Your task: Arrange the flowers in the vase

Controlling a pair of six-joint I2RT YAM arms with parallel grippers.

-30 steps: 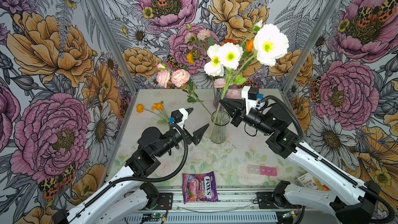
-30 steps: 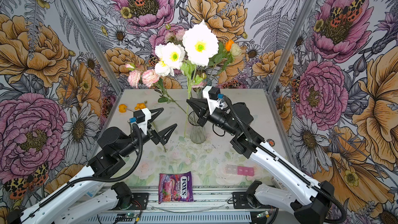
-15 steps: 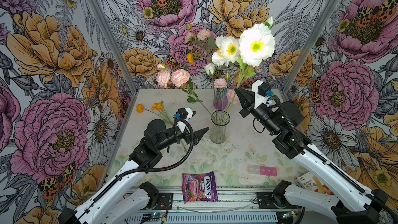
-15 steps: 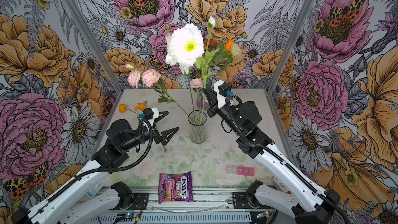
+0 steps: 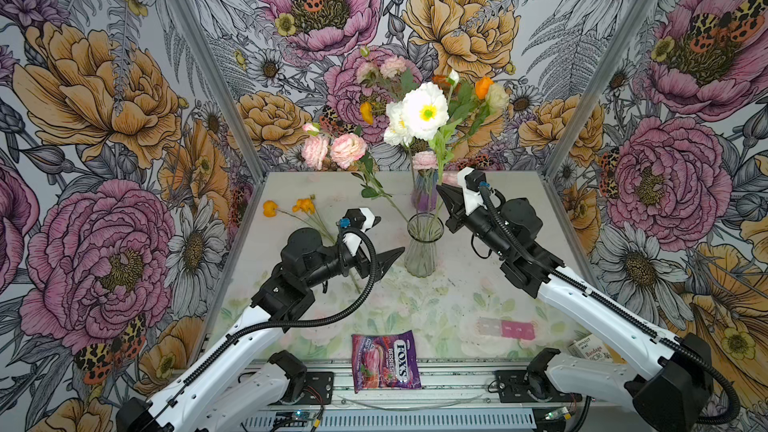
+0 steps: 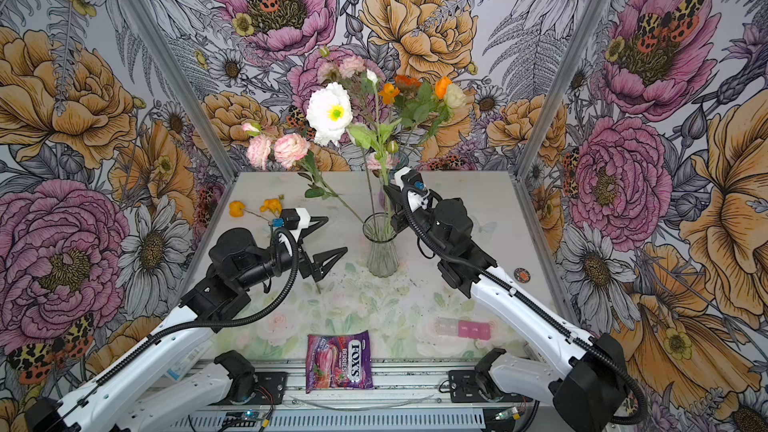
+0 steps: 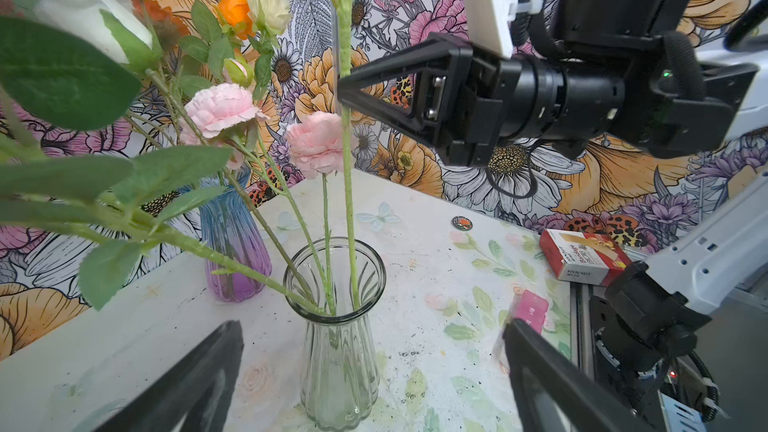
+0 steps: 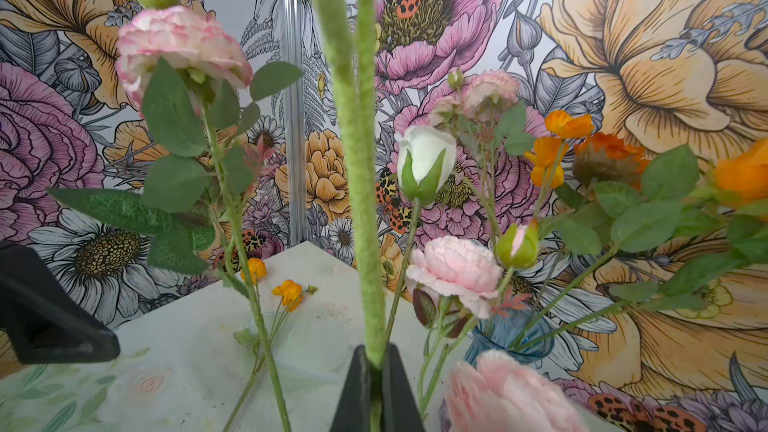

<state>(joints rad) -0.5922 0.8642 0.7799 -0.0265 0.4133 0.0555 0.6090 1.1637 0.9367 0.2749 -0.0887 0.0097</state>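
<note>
Two orange poppies still lie on the table at 10 o'clock from the vase. The left gripper waits at its 9 o'clock, jaws wide, empty. We see the white poppy swung upright since a second ago, stem now down in the vase. The right gripper, at 1 o'clock, stays clamped on it. Release looks due.

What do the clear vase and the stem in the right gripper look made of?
Clear vase: looks like glass, glossy, ribbed and see-through, though clear plastic is possible. Stem in the right gripper: likely artificial, with a matte, fuzzy green coating.
</note>
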